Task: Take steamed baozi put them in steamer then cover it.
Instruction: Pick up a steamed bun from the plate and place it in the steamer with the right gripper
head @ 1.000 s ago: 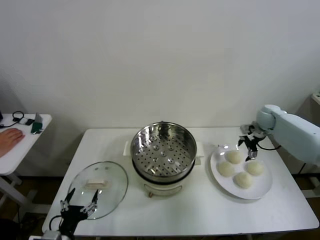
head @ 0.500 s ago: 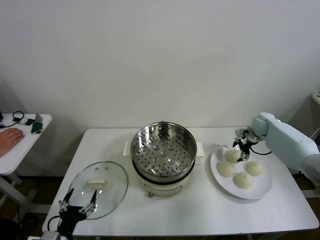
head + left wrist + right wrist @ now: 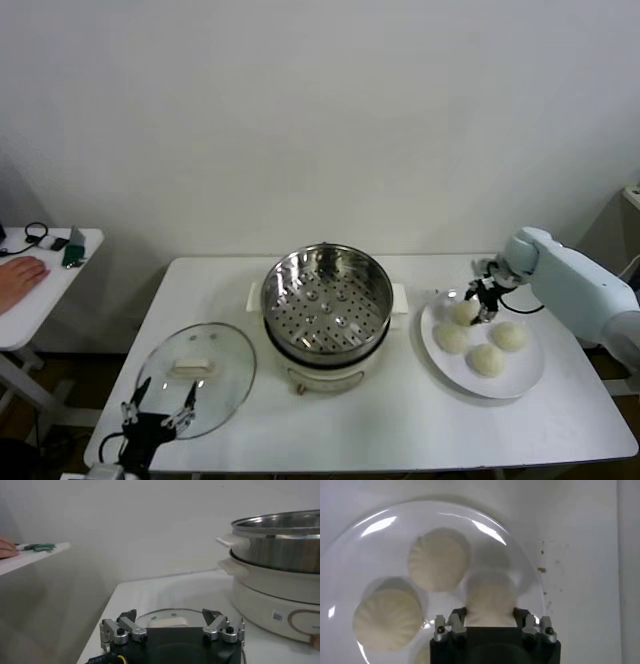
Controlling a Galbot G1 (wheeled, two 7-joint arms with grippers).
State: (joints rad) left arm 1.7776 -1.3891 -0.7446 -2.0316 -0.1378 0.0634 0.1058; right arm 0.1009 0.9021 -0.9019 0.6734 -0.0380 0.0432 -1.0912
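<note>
While my right gripper closes, entries as follows. White table against a plain white wall; three baozi sit in front of my right gripper, toward the near edge. White plate under that gripper, close to the table's right edge, carrying four steamed baozi. Right gripper: down over the rear baozi, its fingers closing toward both flanks of it. Steamer: well to that gripper's left, mid-table, basket empty. Cover: flat on the table's left part, just ahead of my left gripper, which hovers released, fingers spread. Side table far left, a person's hand on it.
</note>
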